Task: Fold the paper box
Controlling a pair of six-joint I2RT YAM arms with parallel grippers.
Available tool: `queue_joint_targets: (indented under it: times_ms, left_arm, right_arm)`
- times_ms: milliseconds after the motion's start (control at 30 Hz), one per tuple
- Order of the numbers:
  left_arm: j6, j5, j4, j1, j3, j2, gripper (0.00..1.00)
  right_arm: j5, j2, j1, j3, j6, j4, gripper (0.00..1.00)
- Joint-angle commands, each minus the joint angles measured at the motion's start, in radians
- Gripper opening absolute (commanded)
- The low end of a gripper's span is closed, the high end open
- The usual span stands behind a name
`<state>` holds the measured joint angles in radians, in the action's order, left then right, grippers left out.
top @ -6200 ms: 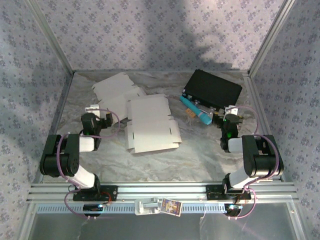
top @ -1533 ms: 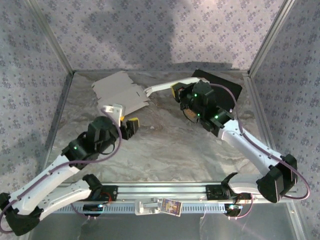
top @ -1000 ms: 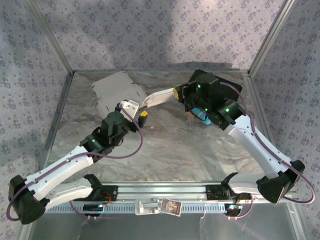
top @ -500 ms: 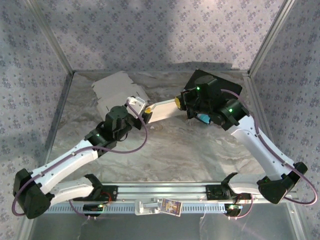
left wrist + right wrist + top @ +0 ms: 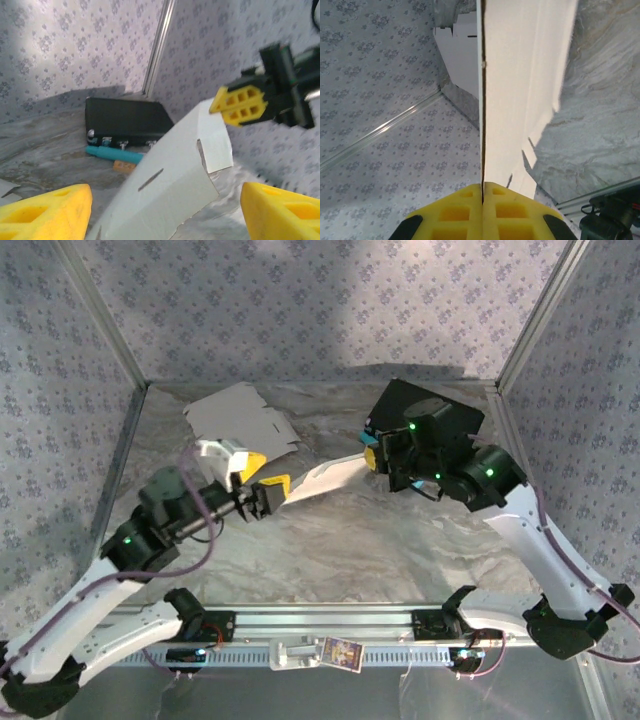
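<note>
Right gripper (image 5: 483, 192): yellow cellular pads clamped on edge of paper box (image 5: 520, 75), a thin white slotted card, tilted, spanning between arms. Left gripper (image 5: 165, 212): jaws apart, straddling card's other end. Second flat blank (image 5: 235, 420) back left. Black case (image 5: 440, 415), teal pen (image 5: 112, 153) back right. Grey marbled table (image 5: 380, 550); floral-print walls (image 5: 300, 310).

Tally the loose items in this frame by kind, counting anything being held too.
Paper box blanks: 2 (held blank, lying blank)
Black case: 1
Teal marker: 1
Small orange piece: 1
Total: 5
</note>
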<state>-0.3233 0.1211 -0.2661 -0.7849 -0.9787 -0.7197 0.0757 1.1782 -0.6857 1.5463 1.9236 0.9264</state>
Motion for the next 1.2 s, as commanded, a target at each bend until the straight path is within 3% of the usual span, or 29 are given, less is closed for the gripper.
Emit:
queue_joint_targets:
  times_ms: [0, 133, 233, 300, 367, 633, 933, 1167]
  left_arm:
    - [-0.148, 0.003, -0.118, 0.05, -0.086, 0.0, 0.79]
    - [-0.277, 0.036, -0.156, 0.204, -0.127, -0.062, 0.79]
    - [-0.391, 0.047, -0.31, 0.358, -0.176, -0.157, 0.75]
    - [-0.453, 0.128, -0.36, 0.454, -0.191, -0.223, 0.7]
    - [-0.487, 0.187, -0.343, 0.485, -0.198, -0.268, 0.64]
    - [-0.672, 0.107, -0.343, 0.459, -0.233, -0.408, 0.56]
    - [-0.865, -0.005, -0.275, 0.337, -0.221, -0.541, 0.56]
    - [-0.88, -0.025, -0.267, 0.322, -0.242, -0.613, 0.55]
  right_arm:
    - [-0.013, 0.017, -0.02, 0.044, 0.114, 0.058, 0.0]
    - [0.023, 0.187, 0.028, 0.169, 0.093, 0.093, 0.0]
    - [0.081, 0.389, 0.077, 0.252, 0.013, 0.037, 0.0]
    - [0.065, 0.492, 0.08, 0.304, -0.057, -0.022, 0.0]
    - [0.05, 0.567, 0.071, 0.316, -0.097, -0.097, 0.0]
    - [0.023, 0.658, 0.01, 0.134, -0.135, -0.471, 0.0]
    - [0.036, 0.654, -0.012, 0.038, -0.13, -0.521, 0.0]
    - [0.042, 0.643, -0.014, 0.018, -0.123, -0.527, 0.0]
